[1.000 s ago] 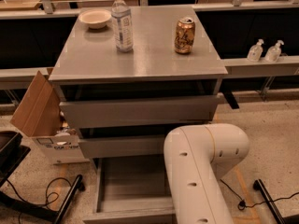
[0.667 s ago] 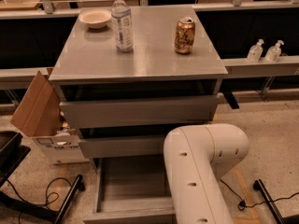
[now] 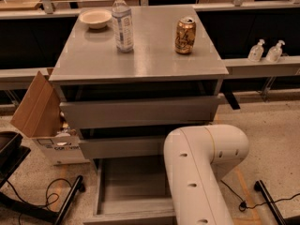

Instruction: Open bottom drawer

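Note:
The bottom drawer (image 3: 131,182) of the grey cabinet stands pulled out toward me, showing its plain shallow grey tray inside; its front panel lies at the frame's lower edge. Above it sit the mid-sized drawer front (image 3: 119,146) and the tallest drawer front (image 3: 138,111), both nearly closed. My white arm (image 3: 197,172) reaches down across the drawer's right part. The gripper is hidden behind the arm, out of view.
On the cabinet top (image 3: 154,60) stand a water bottle (image 3: 122,21), a brown can (image 3: 185,35) and a white bowl (image 3: 95,18). An open cardboard box (image 3: 42,121) stands left of the cabinet. A black stand and cables (image 3: 42,200) lie at lower left. Two pump bottles (image 3: 265,51) sit on a right-hand ledge.

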Controlling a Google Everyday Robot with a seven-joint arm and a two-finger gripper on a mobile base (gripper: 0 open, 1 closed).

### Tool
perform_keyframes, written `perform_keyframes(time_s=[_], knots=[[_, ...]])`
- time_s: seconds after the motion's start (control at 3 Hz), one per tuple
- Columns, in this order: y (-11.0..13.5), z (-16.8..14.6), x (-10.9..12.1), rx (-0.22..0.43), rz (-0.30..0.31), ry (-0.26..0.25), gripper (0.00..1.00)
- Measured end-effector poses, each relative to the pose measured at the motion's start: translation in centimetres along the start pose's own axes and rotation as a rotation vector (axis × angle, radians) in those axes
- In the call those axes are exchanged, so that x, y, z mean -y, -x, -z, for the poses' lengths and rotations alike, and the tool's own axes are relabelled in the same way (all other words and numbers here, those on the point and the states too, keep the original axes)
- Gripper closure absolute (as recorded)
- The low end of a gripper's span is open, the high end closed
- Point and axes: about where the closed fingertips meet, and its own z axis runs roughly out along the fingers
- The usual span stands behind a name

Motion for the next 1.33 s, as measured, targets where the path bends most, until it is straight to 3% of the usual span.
perform_keyframes(time_s=[0.67, 1.33], knots=[[0.01, -0.05, -0.07, 0.0, 0.0, 0.001, 0.0], [0.04, -0.24, -0.32, 0.0, 0.0, 0.006, 0.41]])
